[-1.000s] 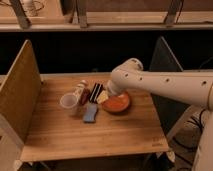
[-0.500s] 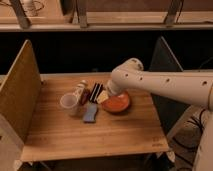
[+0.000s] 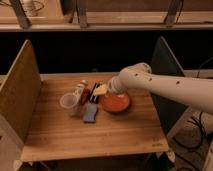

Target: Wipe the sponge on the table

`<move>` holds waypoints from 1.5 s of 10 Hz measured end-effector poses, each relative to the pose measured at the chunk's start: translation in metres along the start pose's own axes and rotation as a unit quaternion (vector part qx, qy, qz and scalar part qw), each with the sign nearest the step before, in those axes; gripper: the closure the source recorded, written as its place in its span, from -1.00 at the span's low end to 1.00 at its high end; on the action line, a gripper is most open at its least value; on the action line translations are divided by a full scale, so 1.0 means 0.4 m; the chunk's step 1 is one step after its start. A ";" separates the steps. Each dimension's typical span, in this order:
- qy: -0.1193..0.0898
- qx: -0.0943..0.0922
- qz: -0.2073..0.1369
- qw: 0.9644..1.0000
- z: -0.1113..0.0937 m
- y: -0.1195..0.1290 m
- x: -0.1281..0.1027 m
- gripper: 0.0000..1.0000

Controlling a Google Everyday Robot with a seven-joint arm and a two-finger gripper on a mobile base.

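Note:
A small flat blue sponge (image 3: 90, 113) lies on the light wooden table (image 3: 75, 135), just right of a clear cup (image 3: 68, 101). My white arm reaches in from the right, and its gripper (image 3: 100, 92) hovers above and slightly behind the sponge, near a black-and-yellowish striped block (image 3: 95, 93). The gripper is apart from the sponge.
An orange bowl (image 3: 115, 102) sits right of the sponge, under my arm. A small bottle (image 3: 80, 90) stands behind the cup. Upright panels flank the table: a tan one (image 3: 17, 97) at left and a dark one (image 3: 165, 75) at right.

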 end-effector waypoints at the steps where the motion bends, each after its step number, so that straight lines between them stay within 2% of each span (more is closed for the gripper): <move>1: -0.001 -0.003 0.010 1.000 -0.001 -0.001 0.002 -0.60; 5: 0.002 -0.006 0.011 1.000 0.004 0.007 0.004 -0.60; 8: 0.030 -0.012 0.043 0.999 0.051 0.013 0.060 -0.60; 10: 0.051 -0.008 0.058 0.997 0.072 0.004 0.093 -0.60; 12: 0.076 -0.002 0.053 0.996 0.093 0.012 0.120 -0.60; 15: 0.075 -0.001 0.055 0.996 0.090 0.006 0.119 -0.60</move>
